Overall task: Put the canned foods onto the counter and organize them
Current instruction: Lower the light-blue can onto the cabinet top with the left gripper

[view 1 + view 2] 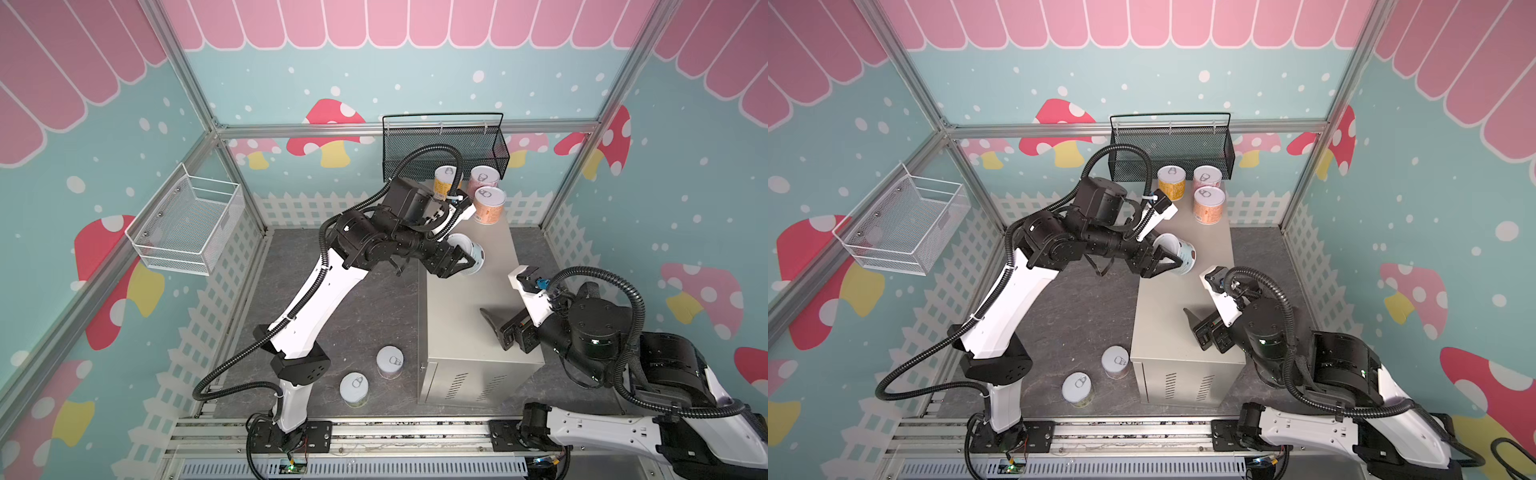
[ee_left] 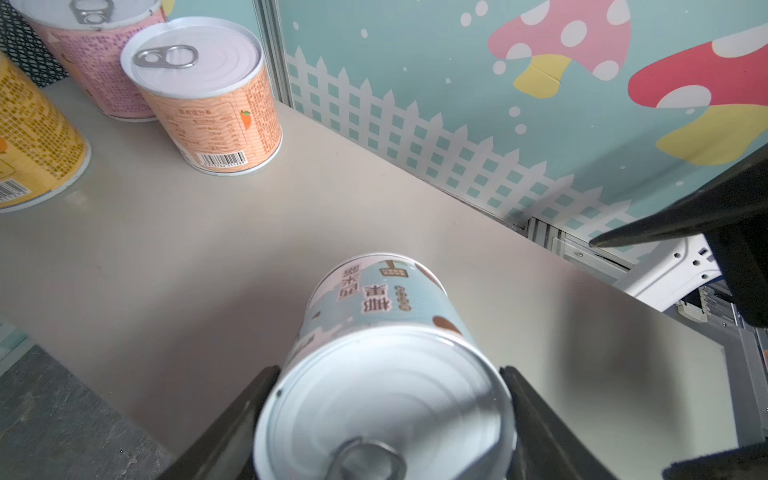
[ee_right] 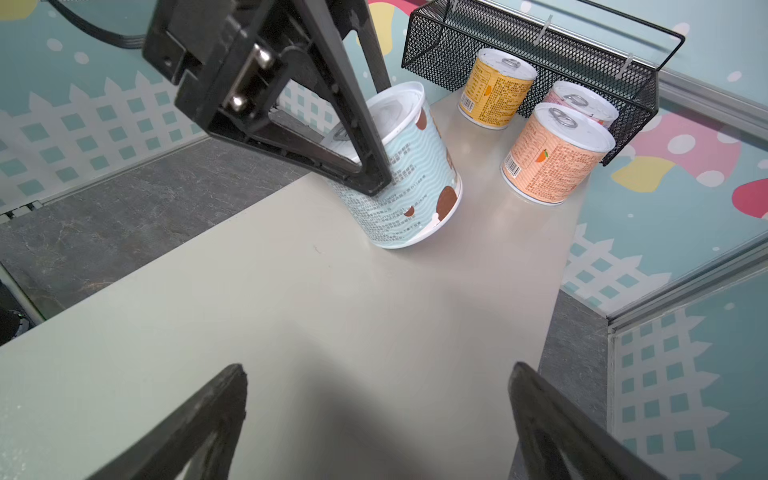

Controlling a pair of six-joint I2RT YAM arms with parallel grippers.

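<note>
The left gripper [image 2: 386, 370] has its jaws closed on the sides of the light blue can [image 3: 411, 183], near the lid. The can is tilted over the middle of the bench [image 1: 457, 307], its base at the top surface; I cannot tell whether it touches. The right gripper [image 3: 378, 370] hangs over the near part of the bench, jaws spread wide and holding nothing. At the far end, the yellow can [image 1: 446, 178], pink can [image 1: 484, 176] and orange can [image 1: 490, 203] stand upright close together, just beside the black mesh basket [image 1: 444, 145]. The pale pink can [image 1: 390, 361] and green can [image 1: 353, 388] stand on the floor [image 1: 365, 307] near the bench.
</note>
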